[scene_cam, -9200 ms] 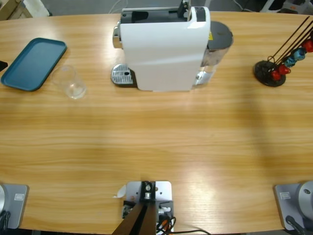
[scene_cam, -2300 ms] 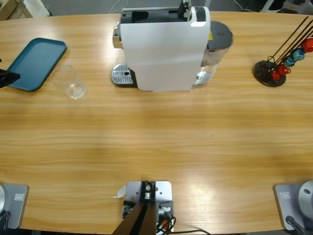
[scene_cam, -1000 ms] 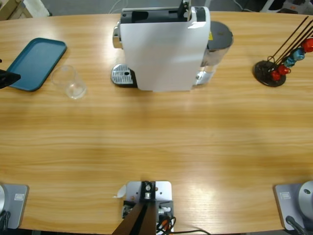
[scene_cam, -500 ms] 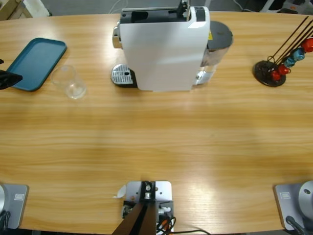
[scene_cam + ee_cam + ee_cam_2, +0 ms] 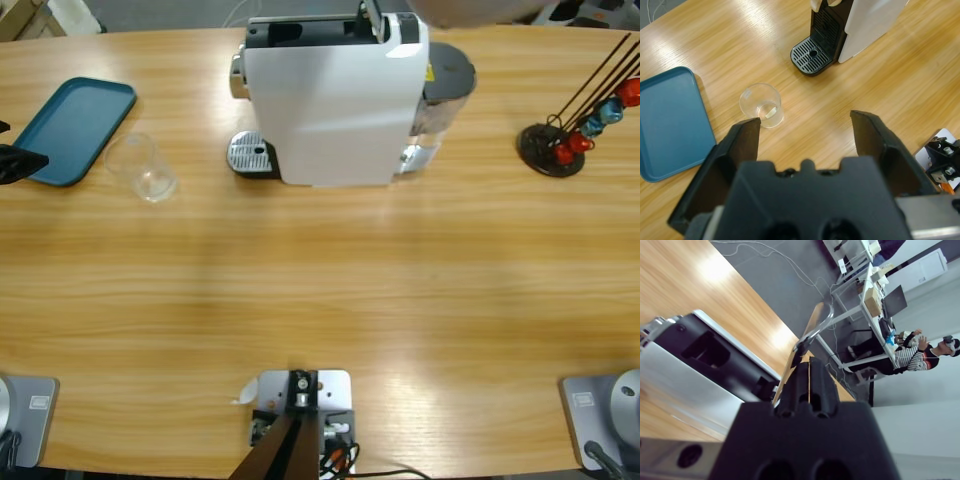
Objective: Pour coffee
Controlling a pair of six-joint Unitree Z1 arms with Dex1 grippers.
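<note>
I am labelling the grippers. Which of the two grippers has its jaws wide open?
The left gripper, open above the empty clear glass; the right gripper has its jaws pressed together.

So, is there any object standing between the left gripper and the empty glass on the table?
No, nothing visible does. The left gripper has its jaws open above bare table, and the glass stands just beyond them; the blue tray lies off to one side.
</note>
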